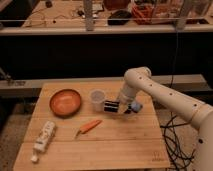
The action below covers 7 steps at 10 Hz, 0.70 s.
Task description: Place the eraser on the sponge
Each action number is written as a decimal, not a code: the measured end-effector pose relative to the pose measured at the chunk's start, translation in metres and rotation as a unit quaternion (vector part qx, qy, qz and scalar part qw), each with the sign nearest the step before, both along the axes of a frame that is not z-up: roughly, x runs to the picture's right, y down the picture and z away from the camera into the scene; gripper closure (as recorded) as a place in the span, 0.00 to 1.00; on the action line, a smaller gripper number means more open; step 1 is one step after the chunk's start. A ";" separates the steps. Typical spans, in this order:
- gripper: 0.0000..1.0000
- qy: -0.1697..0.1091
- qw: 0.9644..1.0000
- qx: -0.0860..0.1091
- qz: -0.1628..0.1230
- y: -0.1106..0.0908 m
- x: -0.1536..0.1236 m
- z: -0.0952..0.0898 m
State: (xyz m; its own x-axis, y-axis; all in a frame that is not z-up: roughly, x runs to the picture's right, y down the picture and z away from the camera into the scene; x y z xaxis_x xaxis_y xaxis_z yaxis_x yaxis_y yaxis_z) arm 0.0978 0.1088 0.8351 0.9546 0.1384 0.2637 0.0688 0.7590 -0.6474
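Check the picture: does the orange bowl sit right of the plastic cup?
No, the orange bowl sits left of the plastic cup, while the gripper is just right of that cup.

Dim warm light; pincer (pixel 113 106) above table (pixel 125 147)

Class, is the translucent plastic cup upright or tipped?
Upright: the translucent plastic cup stands open rim upward beside the orange bowl; the gripper sits close beside it.

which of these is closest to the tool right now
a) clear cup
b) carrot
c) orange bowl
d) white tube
a: the tool is low over the middle of the table, just beside the cup, while the carrot, bowl and tube all lie farther off.
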 end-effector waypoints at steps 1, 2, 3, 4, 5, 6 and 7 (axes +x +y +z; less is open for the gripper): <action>0.98 0.001 1.000 -0.001 0.001 0.000 0.002 -0.001; 0.98 0.000 1.000 -0.003 0.002 0.001 0.002 -0.001; 0.98 0.000 1.000 -0.003 0.002 0.000 0.001 -0.001; 0.98 -0.001 1.000 -0.004 0.002 -0.001 -0.001 -0.001; 0.98 -0.001 1.000 -0.004 0.004 -0.002 -0.001 0.000; 0.98 0.001 1.000 -0.009 0.003 0.000 0.000 -0.002; 0.98 0.001 1.000 -0.010 0.005 0.000 0.000 -0.002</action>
State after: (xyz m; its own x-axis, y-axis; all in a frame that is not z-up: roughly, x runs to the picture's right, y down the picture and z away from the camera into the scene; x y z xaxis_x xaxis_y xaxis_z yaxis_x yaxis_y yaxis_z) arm 0.0978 0.1091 0.8326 0.9538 0.1524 0.2588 0.0607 0.7462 -0.6629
